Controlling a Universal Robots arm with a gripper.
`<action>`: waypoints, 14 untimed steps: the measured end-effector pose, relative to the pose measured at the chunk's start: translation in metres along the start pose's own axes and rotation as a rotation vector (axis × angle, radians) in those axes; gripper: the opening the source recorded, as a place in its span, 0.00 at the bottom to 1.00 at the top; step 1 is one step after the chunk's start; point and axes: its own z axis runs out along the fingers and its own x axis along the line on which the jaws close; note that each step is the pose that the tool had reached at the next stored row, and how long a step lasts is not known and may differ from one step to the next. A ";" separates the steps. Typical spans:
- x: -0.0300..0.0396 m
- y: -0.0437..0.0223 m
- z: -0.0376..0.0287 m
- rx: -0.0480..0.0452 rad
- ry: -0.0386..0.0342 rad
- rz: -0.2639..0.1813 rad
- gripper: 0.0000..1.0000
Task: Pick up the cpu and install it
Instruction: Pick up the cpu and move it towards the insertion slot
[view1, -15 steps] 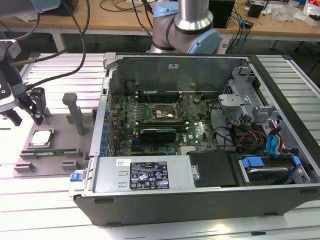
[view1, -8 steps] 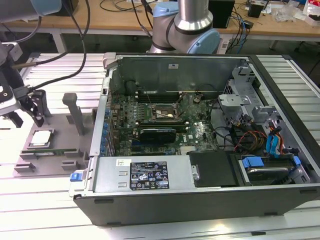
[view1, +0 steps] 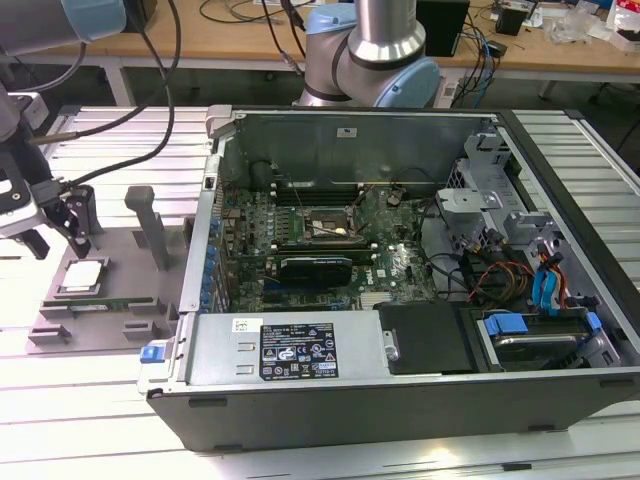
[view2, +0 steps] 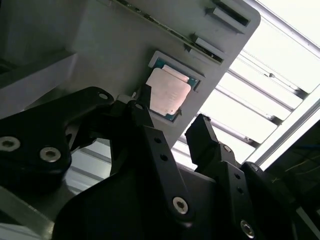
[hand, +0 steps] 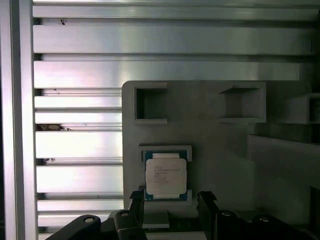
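Note:
The cpu (view1: 82, 275) is a small square chip with a silvery top plate. It lies flat in a recess of a grey holder tray (view1: 110, 320) on the exterior view's left, outside the computer case. My gripper (view1: 58, 238) hangs just above it, open, with a black finger on either side and nothing held. In both wrist views the cpu (hand: 166, 175) (view2: 167, 90) sits just beyond the gripper (hand: 171, 207) (view2: 172, 125). The motherboard's socket frame (view1: 325, 226) lies inside the open case.
The open computer case (view1: 300, 350) lies on its side on a slatted metal table (view1: 90, 420). A black-finned card (view1: 315, 268) sits below the socket. One grey post stands on the holder tray near the gripper. Cables and drive bays (view1: 530, 290) fill the case's right part.

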 end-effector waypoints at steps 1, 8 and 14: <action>0.0001 0.0000 0.0013 0.0001 0.0001 0.000 0.56; 0.0003 0.0003 0.0111 0.0000 0.0000 0.000 0.56; 0.0006 0.0006 0.0201 0.0001 0.0001 0.000 0.56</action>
